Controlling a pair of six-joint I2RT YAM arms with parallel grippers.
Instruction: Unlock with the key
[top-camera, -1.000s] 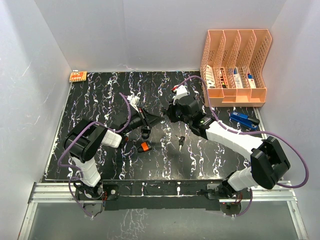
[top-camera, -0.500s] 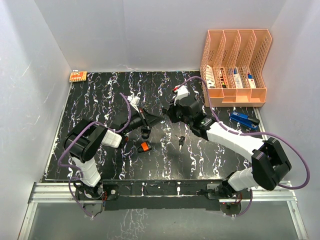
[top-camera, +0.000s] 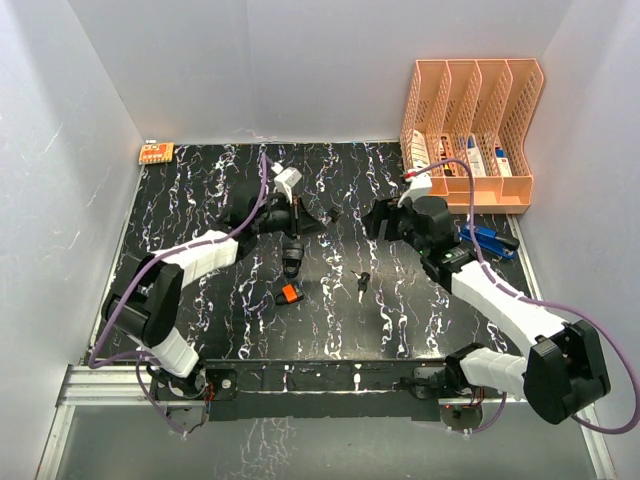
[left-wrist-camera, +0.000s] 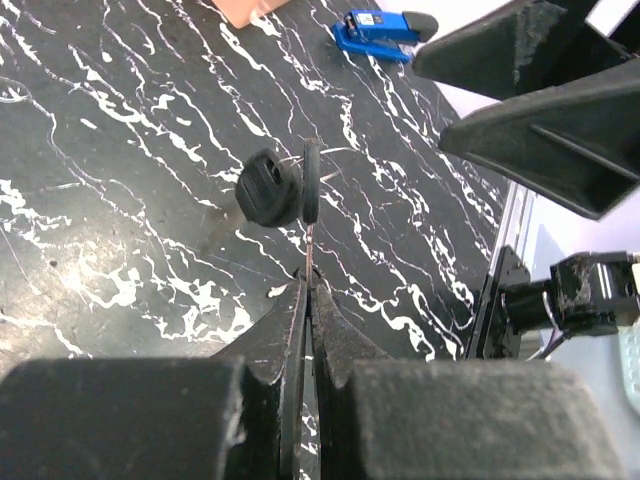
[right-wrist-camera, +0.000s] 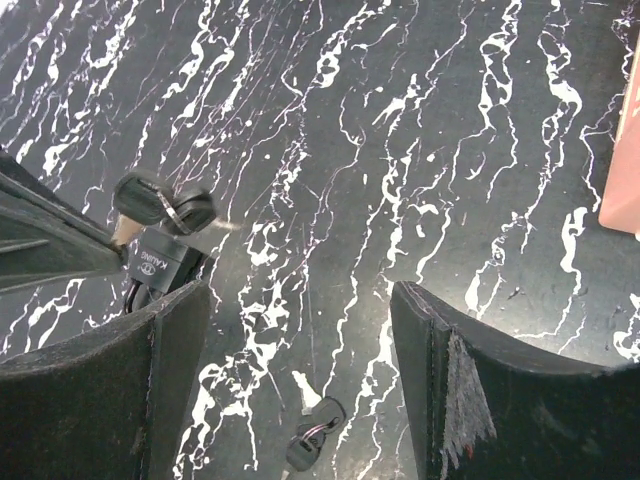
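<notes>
My left gripper (top-camera: 314, 219) is shut on the blade of a key (left-wrist-camera: 308, 232), held above the table. The key's black head (left-wrist-camera: 311, 180) points away from the fingers, and a second black-headed key (left-wrist-camera: 268, 188) hangs from its ring. In the right wrist view these keys (right-wrist-camera: 162, 205) hover just over a black padlock (right-wrist-camera: 157, 264). The padlock (top-camera: 291, 257) lies on the table below and nearer than the left gripper. My right gripper (top-camera: 373, 221) stands open to the right of the keys, with nothing between its fingers (right-wrist-camera: 172, 345).
A spare pair of keys (top-camera: 362, 280) lies mid-table, below the right gripper (right-wrist-camera: 300, 395). A small orange and black item (top-camera: 289, 294) lies near the padlock. A blue stapler (top-camera: 484, 238) and an orange file rack (top-camera: 470, 190) sit at the right. An orange card (top-camera: 156, 153) lies at the far left.
The right gripper has opened, let go and drawn back to the right. The left gripper has closed on the key.
</notes>
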